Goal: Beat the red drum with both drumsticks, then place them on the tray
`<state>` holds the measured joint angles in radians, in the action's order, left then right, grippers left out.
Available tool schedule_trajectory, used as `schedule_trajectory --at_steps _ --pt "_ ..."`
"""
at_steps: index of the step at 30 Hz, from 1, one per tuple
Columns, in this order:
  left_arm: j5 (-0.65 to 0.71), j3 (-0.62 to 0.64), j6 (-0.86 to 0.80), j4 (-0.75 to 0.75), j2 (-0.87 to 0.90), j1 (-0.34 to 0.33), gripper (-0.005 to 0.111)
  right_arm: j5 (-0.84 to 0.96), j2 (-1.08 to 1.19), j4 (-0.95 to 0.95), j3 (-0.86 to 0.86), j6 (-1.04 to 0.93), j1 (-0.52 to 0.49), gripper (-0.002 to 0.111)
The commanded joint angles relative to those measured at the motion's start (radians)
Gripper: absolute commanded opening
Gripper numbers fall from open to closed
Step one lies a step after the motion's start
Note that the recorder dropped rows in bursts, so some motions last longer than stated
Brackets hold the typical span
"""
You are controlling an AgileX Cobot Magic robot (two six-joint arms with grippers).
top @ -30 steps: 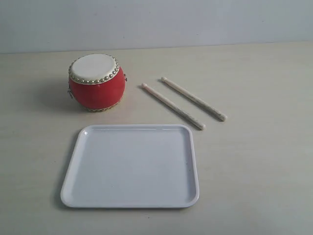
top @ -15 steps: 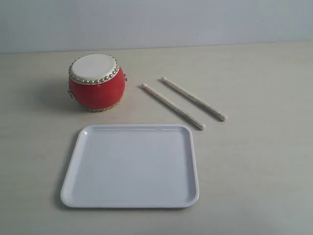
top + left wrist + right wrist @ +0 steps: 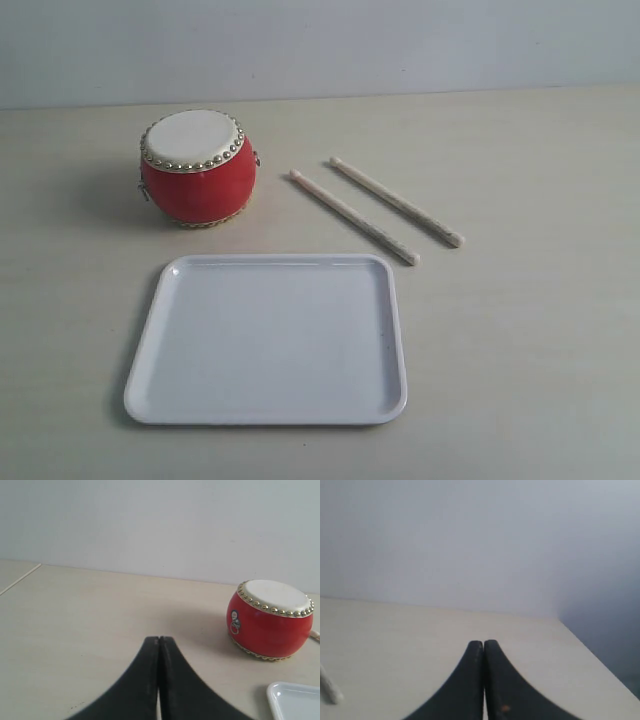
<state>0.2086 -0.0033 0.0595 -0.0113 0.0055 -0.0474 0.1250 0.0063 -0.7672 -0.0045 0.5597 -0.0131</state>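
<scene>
- The red drum stands upright in the upper left of the exterior view, skin up, just above the tray's upper edge. Nothing holds it, and it looks light and squat, so a hard or off-centre blow could shove it sideways or tip it.
- The two drumsticks lie flat and roughly parallel to the right of the drum. They slant from the upper centre down toward the right, close together but not touching.
- Thin round sticks lying flat on the table leave little to grip. Jaws coming down askew could roll one stick into the other. They could also pinch only an end, so the stick swivels in the hold.
- The lower stick's end lies just to the right of the tray's upper right corner, where a nudge could push it onto the rim before any beating.
- The tray fills the lower centre with nothing on it. The sticks look nearly as long as it is wide, so one released off-centre may end up propped on the low rim.
- The left gripper and right gripper each have their fingers pressed together and hold nothing. Neither shows in the exterior view. Both must spread before reaching; going down closed would only knock the sticks away.
</scene>
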Motion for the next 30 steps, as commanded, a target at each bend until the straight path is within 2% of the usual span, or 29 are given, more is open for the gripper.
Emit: schedule_trajectory --at_steps 1,7,11,14,17,19,23,26,30 --pt "-0.005 0.003 0.001 -0.008 -0.006 -0.002 0.0 -0.155 -0.006 0.042 0.004 -0.008 0.001 0.0" --pt "-0.005 0.003 0.001 -0.008 -0.006 -0.002 0.0 -0.347 -0.006 0.13 0.004 0.003 0.001 0.0" --pt "-0.005 0.003 0.001 -0.008 -0.006 -0.002 0.0 -0.544 -0.006 0.21 0.004 0.112 0.001 0.0" --pt "-0.005 0.003 0.001 -0.008 -0.006 -0.002 0.0 -0.687 -0.006 0.248 0.004 0.119 0.001 0.0" --pt "-0.005 0.003 0.001 -0.008 -0.006 -0.002 0.0 -0.788 -0.006 0.405 0.004 0.096 0.001 0.0" --pt "-0.005 0.003 0.001 -0.008 -0.006 -0.002 0.0 -0.775 -0.006 0.543 -0.016 0.063 0.001 0.0" --pt "-0.005 0.003 0.001 -0.008 -0.006 -0.002 0.0 -0.696 0.085 0.738 -0.168 -0.108 0.001 0.0" --pt "-0.005 0.003 0.001 -0.008 -0.006 -0.002 0.0 -0.607 0.271 0.732 -0.35 -0.137 0.001 0.0" --pt "-0.005 0.003 0.001 -0.008 -0.006 -0.002 0.0 -0.355 0.63 0.667 -0.633 -0.137 0.001 0.0"
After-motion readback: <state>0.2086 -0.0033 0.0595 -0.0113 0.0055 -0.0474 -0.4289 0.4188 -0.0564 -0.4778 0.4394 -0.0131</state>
